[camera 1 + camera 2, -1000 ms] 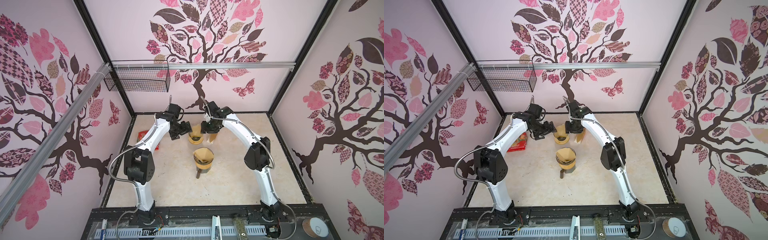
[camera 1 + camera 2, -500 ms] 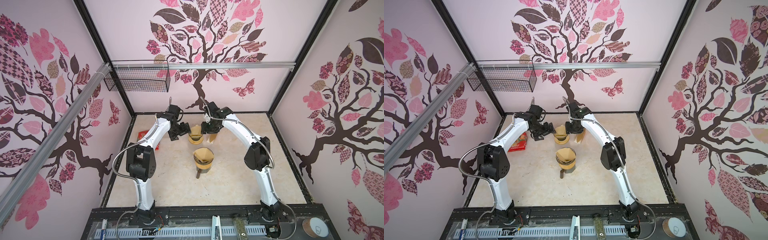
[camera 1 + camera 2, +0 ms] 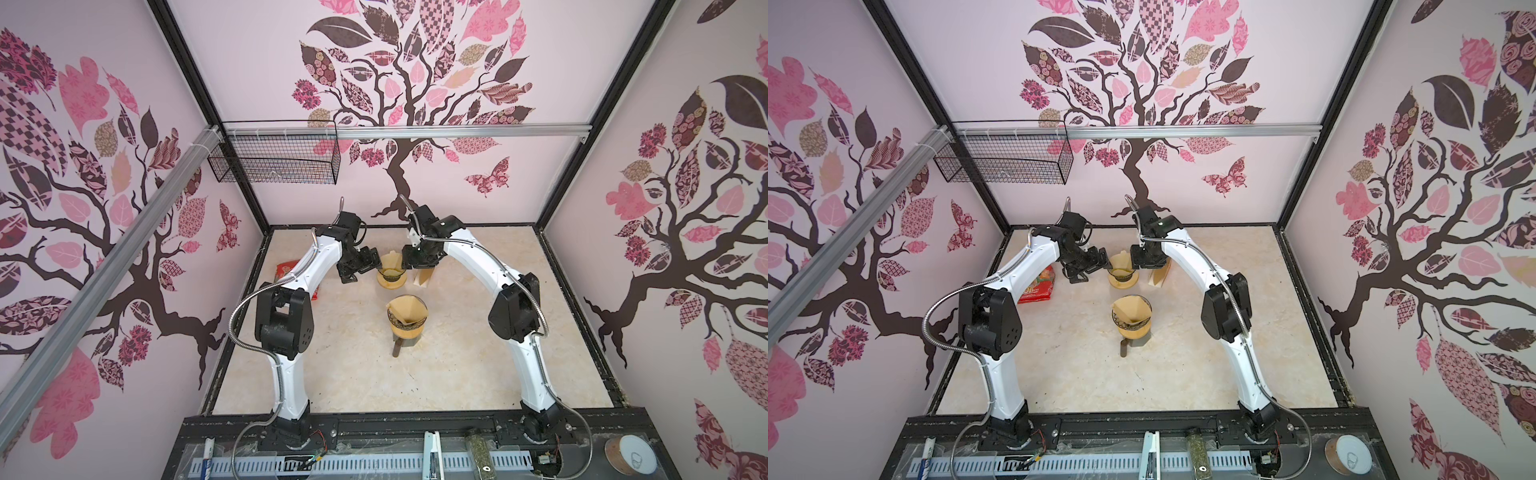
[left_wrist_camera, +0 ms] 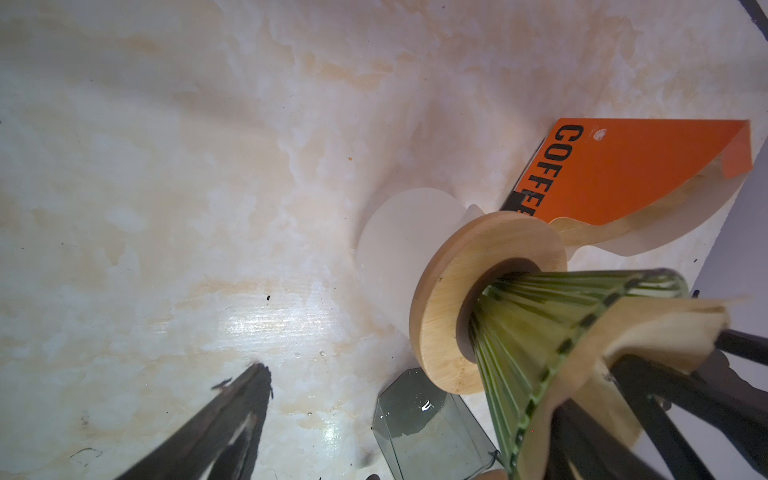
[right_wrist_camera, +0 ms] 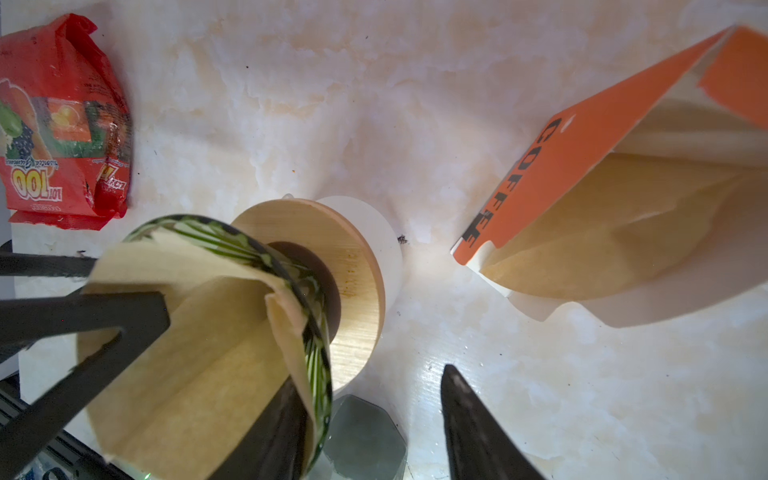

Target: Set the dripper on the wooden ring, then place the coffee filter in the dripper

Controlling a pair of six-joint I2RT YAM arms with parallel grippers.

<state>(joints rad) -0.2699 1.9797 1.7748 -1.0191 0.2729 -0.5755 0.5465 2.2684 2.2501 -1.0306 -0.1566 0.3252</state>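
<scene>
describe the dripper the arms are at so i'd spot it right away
On the marble table, look near the back wall, between the left gripper and right gripper. The dripper there is ribbed green glass in a wooden ring on a white base; the nearer dripper stands on a dark base.

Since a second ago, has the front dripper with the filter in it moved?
No. The front dripper sits at the same spot before the filter pack.

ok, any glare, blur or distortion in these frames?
Left wrist view: bright glare on the tabletop, fingers soft. Right wrist view: coffee filter and dripper rim blurred, close to the lens. Both top views: sharp, evenly lit, strong wide-angle splay of the walls.
</scene>
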